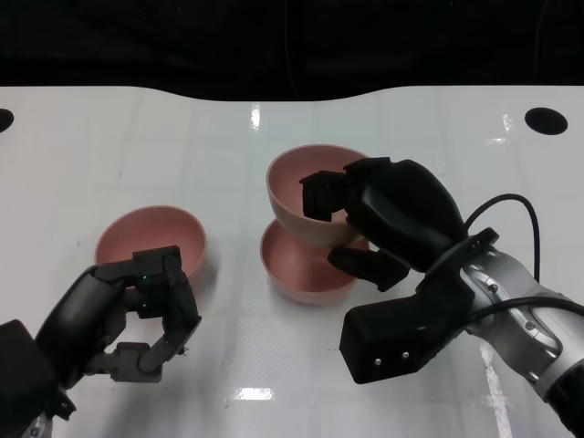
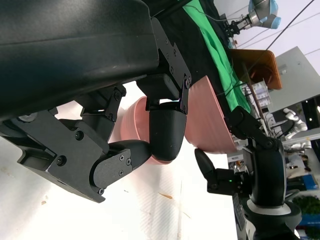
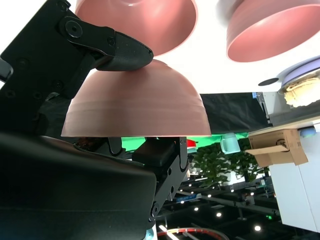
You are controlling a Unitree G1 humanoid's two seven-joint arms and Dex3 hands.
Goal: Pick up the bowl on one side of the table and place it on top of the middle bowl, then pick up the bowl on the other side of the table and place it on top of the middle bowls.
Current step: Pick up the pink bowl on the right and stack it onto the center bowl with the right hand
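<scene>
Above the middle bowl (image 1: 306, 269), right hand (image 1: 388, 214) pinches held bowl (image 1: 306, 196) by rim; looks light, rigid, slick. Left hand (image 1: 137, 315) shut, empty.

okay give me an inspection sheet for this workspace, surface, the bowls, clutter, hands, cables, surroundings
Surface: white table, glossy with light glare; dark holes at its far corners.
Job's things: held pink bowl tilted over the middle bowl; contact unclear. Left bowl stands alone.
Clutter: nothing seen.
Hands: right hand grips the held bowl's rim; left hand holds nothing, near the left bowl.
Cables: black cable looping at the right forearm.
Surroundings: dark backdrop beyond the table; wrist views show green cloth, shelving, other robot equipment.
</scene>
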